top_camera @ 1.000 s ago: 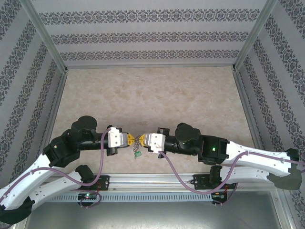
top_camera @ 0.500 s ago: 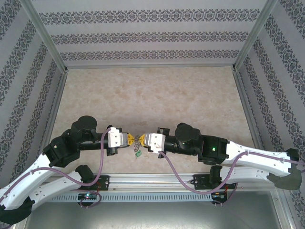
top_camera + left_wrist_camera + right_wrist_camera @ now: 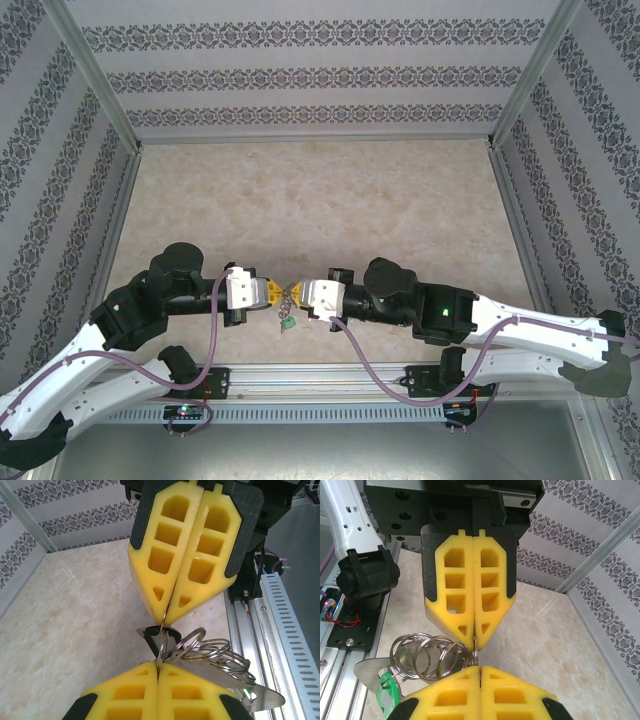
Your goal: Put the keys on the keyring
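Yellow on yellow, the two hands meet tip to tip over the near edge of the marbled table [image 3: 320, 200]. The left hand [image 3: 277, 292] reaches in from the left and the right hand [image 3: 298, 292] from the right, both roughly level and pointing at each other. Each hand has its jaws pressed nearly together, with only thin wire between the pads. The keyring [image 3: 287, 306] hangs between the two tips, lifted off the table, with its green tag [image 3: 285, 324] dangling lowest.

From the left wrist, the left hand [image 3: 158, 672] fills the bottom and the right hand [image 3: 166, 616] comes down from above. A thin wire loop of the keyring runs from one closed tip to the other, pinched by both. Just beside that wire, between the tips, sits a small black piece with a silvery rim. It looks like the head of the key [image 3: 151, 636], though its blade is hidden and I cannot tell which hand, if either, grips it. To the right, several overlapping metal rings [image 3: 215, 655] bunch together above the flat grey body [image 3: 262, 694], with the slotted rail [image 3: 280, 625] behind them.

From the right wrist, the right hand [image 3: 480, 672] is at the bottom and the left hand [image 3: 474, 632] is above. Here the rings fan out to the left of the tips, and the tag hangs beneath them.
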Tool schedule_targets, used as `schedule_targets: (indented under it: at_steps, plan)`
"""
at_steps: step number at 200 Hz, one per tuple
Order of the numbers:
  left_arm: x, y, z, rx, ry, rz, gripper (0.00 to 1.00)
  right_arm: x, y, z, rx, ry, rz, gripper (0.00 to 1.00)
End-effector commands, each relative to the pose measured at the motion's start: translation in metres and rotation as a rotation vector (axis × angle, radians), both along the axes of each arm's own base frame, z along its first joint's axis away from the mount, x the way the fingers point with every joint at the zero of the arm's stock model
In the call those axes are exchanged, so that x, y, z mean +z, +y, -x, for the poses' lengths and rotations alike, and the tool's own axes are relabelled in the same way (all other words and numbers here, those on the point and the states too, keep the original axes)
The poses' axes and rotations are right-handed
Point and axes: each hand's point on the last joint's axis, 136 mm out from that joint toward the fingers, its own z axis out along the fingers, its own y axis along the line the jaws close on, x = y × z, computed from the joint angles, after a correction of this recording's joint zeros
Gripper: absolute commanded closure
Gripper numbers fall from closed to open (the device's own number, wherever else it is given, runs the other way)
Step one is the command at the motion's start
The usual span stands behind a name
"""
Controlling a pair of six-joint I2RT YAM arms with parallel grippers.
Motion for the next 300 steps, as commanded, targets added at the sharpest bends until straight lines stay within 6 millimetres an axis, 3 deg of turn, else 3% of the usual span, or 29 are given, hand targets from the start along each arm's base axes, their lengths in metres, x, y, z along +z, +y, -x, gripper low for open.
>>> schedule_targets:
  at_steps: [1,300]
  plan:
    - [0.0073,0.0020,-0.0014,0.003,-0.038,0.011,1.00,0.0154,-0.0033,0.0058,0.010,0.005,-0.044,1.00]
    - [0.0071,0.0021,-0.0020,0.005,-0.035,0.006,1.00,0.0118,0.0003,0.0079,0.021,0.029,-0.050,1.00]
